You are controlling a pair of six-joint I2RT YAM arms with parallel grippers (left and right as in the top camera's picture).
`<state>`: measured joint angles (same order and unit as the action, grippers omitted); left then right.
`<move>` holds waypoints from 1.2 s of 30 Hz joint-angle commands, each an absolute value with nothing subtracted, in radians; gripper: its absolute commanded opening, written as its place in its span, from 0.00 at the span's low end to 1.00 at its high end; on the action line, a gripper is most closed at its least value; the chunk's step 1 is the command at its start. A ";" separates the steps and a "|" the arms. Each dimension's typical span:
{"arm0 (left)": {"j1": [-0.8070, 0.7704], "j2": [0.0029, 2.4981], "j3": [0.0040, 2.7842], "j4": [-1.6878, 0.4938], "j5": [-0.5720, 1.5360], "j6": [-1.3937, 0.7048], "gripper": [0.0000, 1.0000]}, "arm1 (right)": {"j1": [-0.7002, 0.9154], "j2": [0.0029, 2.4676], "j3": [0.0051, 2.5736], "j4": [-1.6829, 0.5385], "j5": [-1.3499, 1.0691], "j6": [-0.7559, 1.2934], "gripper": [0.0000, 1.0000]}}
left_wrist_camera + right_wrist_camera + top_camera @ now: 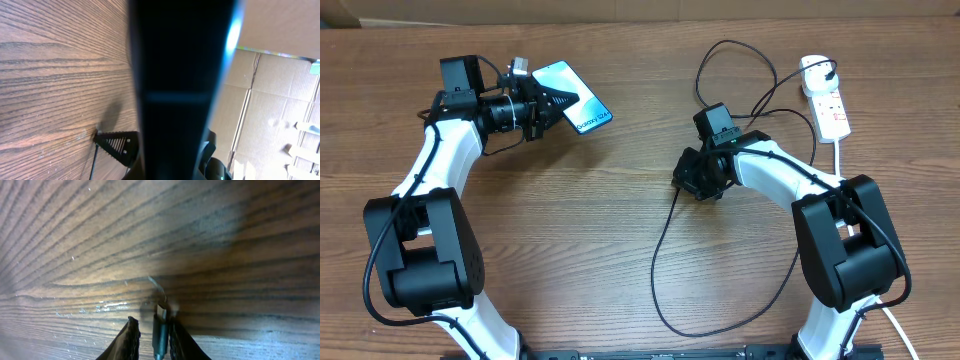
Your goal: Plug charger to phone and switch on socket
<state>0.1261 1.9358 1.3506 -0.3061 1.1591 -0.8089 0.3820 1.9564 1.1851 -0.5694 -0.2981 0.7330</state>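
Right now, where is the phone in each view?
Overhead: the phone is upper left, in the left gripper.
Left wrist: the phone fills the centre as a dark band.
Right wrist: not in it.
Shared landmark: the wooden table.

White links (445, 150) and black joints (845, 240) end in black left claw (560, 100) and right claw (696, 182).

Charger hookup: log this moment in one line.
left fingers: holding phone | right fingers: straddling charger plug on table | socket: untouched
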 commanded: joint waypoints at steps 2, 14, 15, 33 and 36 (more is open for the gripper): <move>0.125 1.924 1.362 -0.299 1.219 -0.785 0.04 | 0.386 1.966 1.190 -0.566 -0.250 0.737 0.19; 0.125 1.924 1.362 -0.299 1.224 -0.786 0.04 | 0.386 1.973 1.191 -0.566 -0.353 0.733 0.05; 0.125 1.924 1.362 -0.299 1.225 -0.786 0.04 | 0.386 1.973 1.191 -0.567 -0.353 0.733 0.10; 0.125 1.924 1.362 -0.298 1.232 -0.786 0.05 | 0.387 1.974 1.190 -0.599 -0.346 0.737 0.04; 0.125 1.924 1.362 -0.299 1.232 -0.786 0.04 | 0.387 1.973 1.190 -0.569 -0.427 0.733 0.04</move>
